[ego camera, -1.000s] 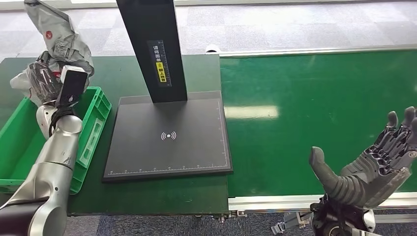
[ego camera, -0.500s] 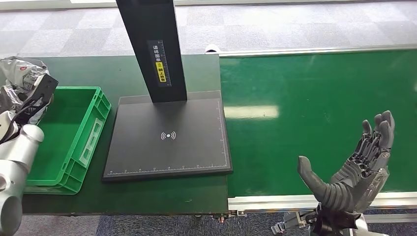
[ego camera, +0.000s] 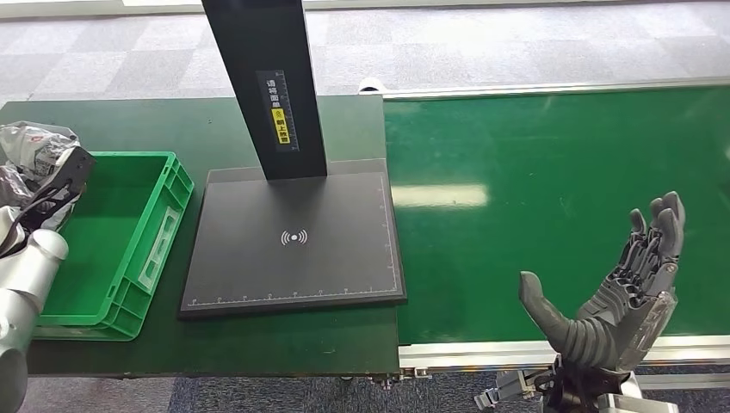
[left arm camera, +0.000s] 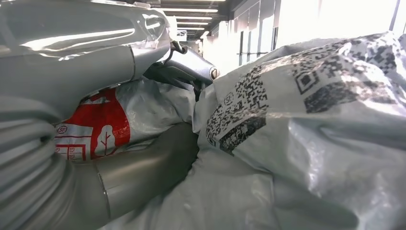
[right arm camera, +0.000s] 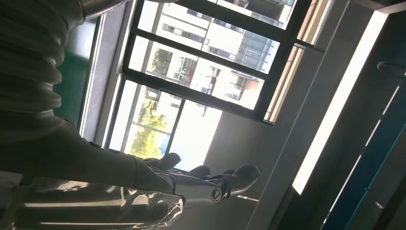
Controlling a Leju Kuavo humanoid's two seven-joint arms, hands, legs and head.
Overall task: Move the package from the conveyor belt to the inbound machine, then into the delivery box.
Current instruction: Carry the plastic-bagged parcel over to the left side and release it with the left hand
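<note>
With the crinkly grey plastic mailer package (ego camera: 30,146) at the far-left edge, the left hand (ego camera: 53,191), fingers opening around it, is already letting go at the green plastic crate (ego camera: 160,231), while the right hand (ego camera: 624,292) idles, fingers spread and empty, near the green conveyor belt (ego camera: 551,198).

In your head view, the grey package (ego camera: 30,146) runs off the picture's left edge, and the left hand (ego camera: 53,191) releasing it is mostly hidden behind its own wrist camera. Your left wrist view sits so close that the package's printed codes blur and its outline is cut off. The inbound machine's black post (ego camera: 262,86) leaves the top edge.
</note>
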